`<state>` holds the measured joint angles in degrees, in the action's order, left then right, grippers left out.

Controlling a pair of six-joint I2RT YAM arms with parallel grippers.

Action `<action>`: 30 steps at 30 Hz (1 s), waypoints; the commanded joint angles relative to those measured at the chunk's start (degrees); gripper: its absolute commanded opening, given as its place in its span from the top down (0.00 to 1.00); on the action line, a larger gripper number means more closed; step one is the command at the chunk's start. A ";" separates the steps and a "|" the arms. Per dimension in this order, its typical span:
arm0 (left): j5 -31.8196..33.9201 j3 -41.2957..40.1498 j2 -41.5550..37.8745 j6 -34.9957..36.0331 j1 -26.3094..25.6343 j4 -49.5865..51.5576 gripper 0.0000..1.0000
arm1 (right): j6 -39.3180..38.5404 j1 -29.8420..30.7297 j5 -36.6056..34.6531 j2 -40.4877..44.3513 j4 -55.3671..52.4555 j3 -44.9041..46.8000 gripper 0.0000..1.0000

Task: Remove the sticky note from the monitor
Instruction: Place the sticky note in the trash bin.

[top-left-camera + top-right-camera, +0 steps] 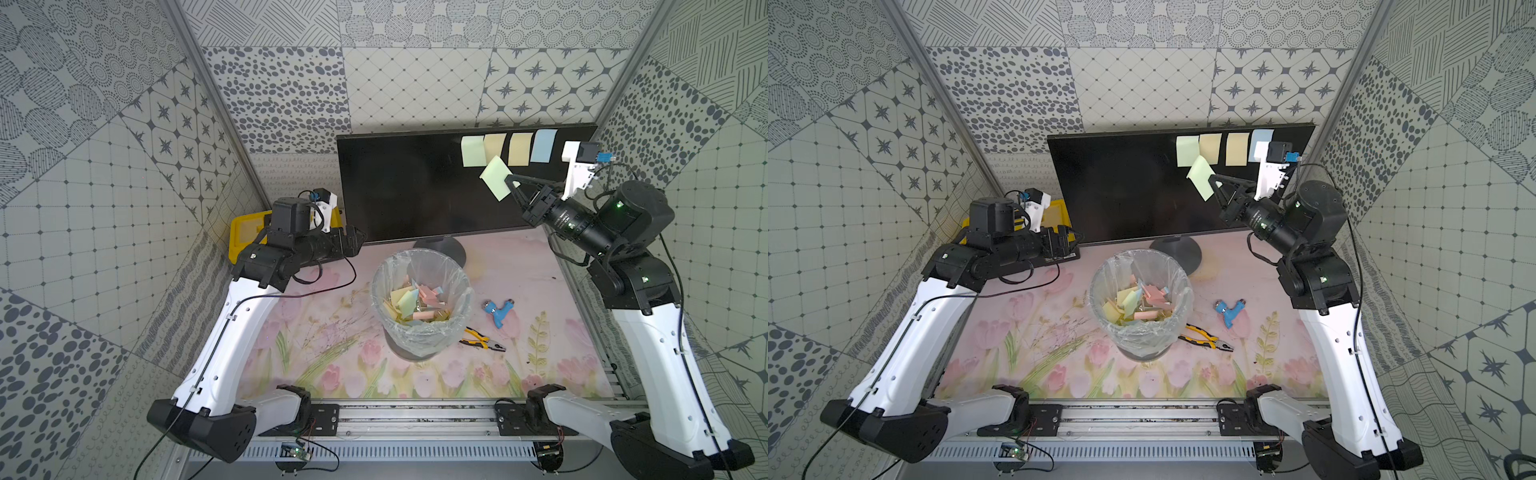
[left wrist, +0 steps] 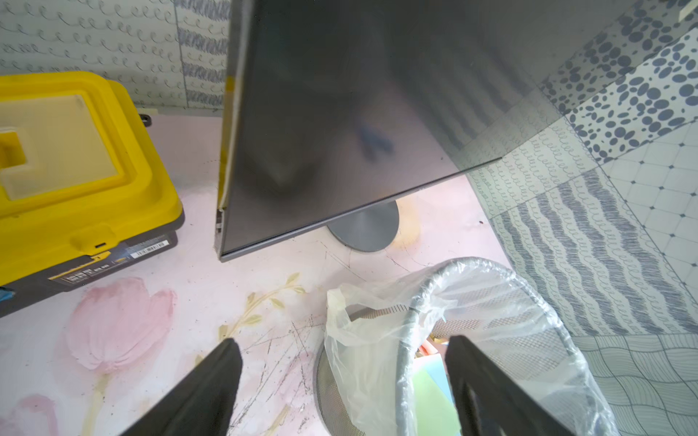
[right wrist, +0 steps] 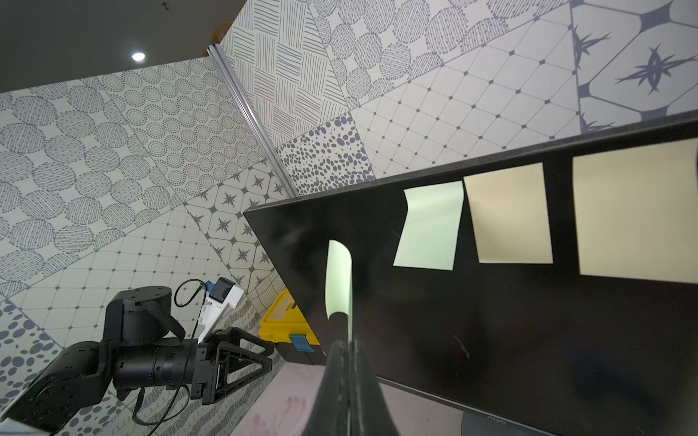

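Rail (image 1: 415, 417), seemingly scuffed tabletop (image 1: 324, 345), monitor (image 1: 415, 187), patterned walls (image 1: 415, 83)

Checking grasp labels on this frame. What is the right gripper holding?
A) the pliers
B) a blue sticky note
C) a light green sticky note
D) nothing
C: in a top view the right gripper is shut on a light green sticky note, held tilted in front of the monitor. The blue note is stuck on the screen, and the pliers lie well away from the gripper.
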<state>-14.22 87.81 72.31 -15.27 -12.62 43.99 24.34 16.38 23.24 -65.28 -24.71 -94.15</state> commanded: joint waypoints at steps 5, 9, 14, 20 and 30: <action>-13.03 0.47 2.89 0.39 -0.58 6.29 0.14 | -5.11 10.10 -6.47 -3.80 -5.92 3.24 1.00; -17.72 0.39 4.67 0.41 -1.41 8.74 0.18 | -7.48 16.37 -8.78 -6.85 -9.74 4.73 1.00; -20.74 0.43 6.47 1.95 -2.50 12.01 0.22 | -11.13 22.31 -8.49 -10.35 -15.70 4.51 1.00; -21.43 -0.65 7.96 1.69 -3.74 11.77 0.29 | -17.67 27.25 -9.95 -13.74 -25.65 2.81 1.00; -21.30 -2.53 9.33 -0.97 -4.79 6.65 0.36 | -27.33 32.75 -15.71 -23.17 -40.34 -4.79 1.00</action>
<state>-32.88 85.73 81.23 -15.33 -16.62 53.12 1.78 48.25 10.44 -86.74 -60.23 -96.84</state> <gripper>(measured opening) 0.642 0.069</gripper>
